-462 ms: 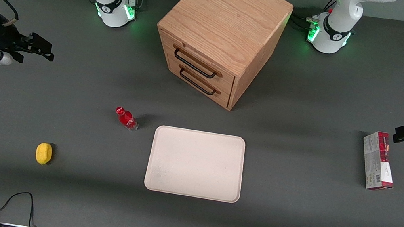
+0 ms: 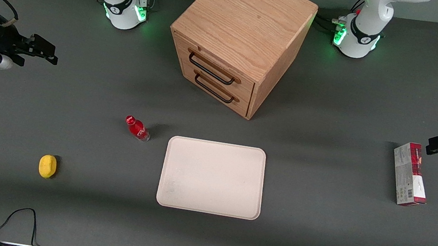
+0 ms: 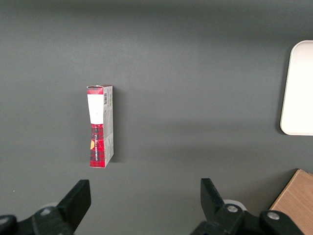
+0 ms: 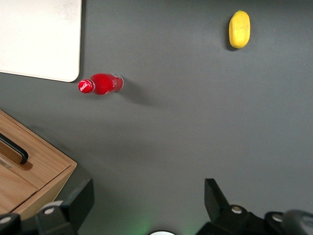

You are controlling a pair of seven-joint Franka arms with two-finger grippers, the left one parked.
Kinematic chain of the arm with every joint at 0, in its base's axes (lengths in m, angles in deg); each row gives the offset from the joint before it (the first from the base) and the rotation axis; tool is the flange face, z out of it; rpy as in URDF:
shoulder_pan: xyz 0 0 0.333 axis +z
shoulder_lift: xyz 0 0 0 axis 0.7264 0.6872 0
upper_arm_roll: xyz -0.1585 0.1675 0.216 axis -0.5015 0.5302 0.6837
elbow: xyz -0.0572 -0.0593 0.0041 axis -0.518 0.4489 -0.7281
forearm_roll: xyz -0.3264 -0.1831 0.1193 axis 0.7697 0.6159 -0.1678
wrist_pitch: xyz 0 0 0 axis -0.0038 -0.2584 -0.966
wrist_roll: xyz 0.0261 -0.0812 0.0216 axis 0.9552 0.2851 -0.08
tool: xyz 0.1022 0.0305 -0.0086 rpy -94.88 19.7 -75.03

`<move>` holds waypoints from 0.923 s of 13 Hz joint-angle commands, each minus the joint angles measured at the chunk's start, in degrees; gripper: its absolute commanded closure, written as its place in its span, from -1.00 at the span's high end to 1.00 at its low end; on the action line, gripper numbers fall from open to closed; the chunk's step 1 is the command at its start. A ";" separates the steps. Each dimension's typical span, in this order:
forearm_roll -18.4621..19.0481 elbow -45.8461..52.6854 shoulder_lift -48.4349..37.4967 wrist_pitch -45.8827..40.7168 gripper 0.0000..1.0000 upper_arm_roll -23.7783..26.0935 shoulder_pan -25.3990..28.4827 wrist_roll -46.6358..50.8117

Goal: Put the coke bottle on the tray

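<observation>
The coke bottle lies on its side on the grey table, just beside the tray at the corner of it nearest the working arm's end and farthest from the front camera — close, but not touching. Its long axis runs horizontally: the red cap is at one end and the clear base at the other. In the right wrist view the coke bottle is seen nearly from above, cap toward the left, with a corner of the tray close by.

The right gripper hangs above the table toward the working arm's end, well apart from the bottle and holding nothing; its two black fingers are spread wide (the wrist view shows a broad gap of bare table between them).

A lemon lies on the table nearer the front camera than the bottle. A wooden two-drawer cabinet stands farther from the camera than the tray — its drawer fronts face the bottle's way. A red-and-grey carton lies flat toward the parked arm's end.
</observation>
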 commanded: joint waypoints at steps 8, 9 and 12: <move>0.14 4.19 0.86 -4.15 1.00 0.31 1.42 2.09; 0.14 5.42 0.94 -5.04 1.00 1.01 2.99 4.53; -0.55 10.77 3.57 -7.15 1.00 1.28 10.63 15.68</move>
